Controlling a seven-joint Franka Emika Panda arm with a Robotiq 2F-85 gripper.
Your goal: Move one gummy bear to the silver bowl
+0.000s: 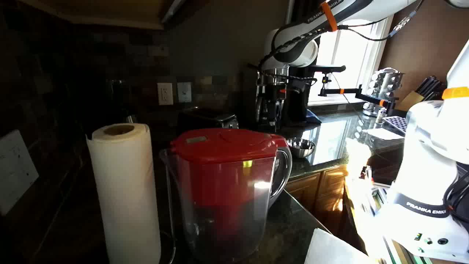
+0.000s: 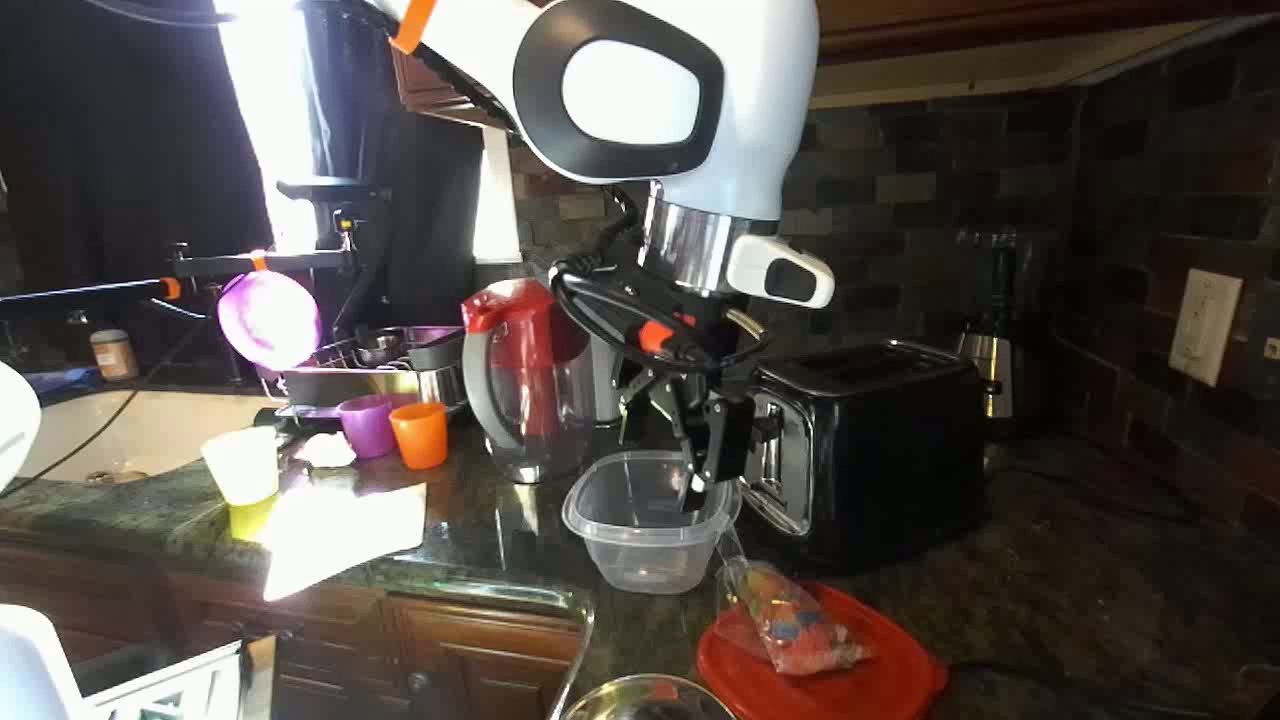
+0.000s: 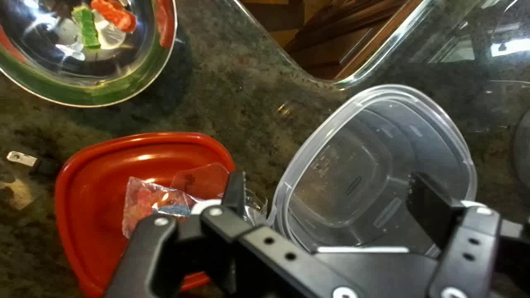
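Observation:
The silver bowl (image 3: 95, 93) is at the upper left of the wrist view, holding a green gummy (image 3: 87, 29), a red-orange gummy (image 3: 115, 15) and a pale piece. The bowl also shows in both exterior views (image 1: 302, 148) (image 2: 650, 700). A clear bag of coloured gummies (image 3: 153, 203) lies on a red lid (image 3: 95, 198); both show in an exterior view (image 2: 800, 625). My gripper (image 3: 326, 180) is open with nothing between its fingers, above the clear plastic container (image 3: 352, 178) and the bag's end. The left finger partly hides the bag.
A black toaster (image 2: 880, 450) stands close beside the gripper and container. A red-lidded pitcher (image 2: 535, 390) stands behind the container. A paper towel roll (image 1: 126, 194) is near the pitcher. Orange (image 2: 418, 435) and purple cups (image 2: 367, 425) are by the sink. A plug (image 3: 33, 161) lies left of the lid.

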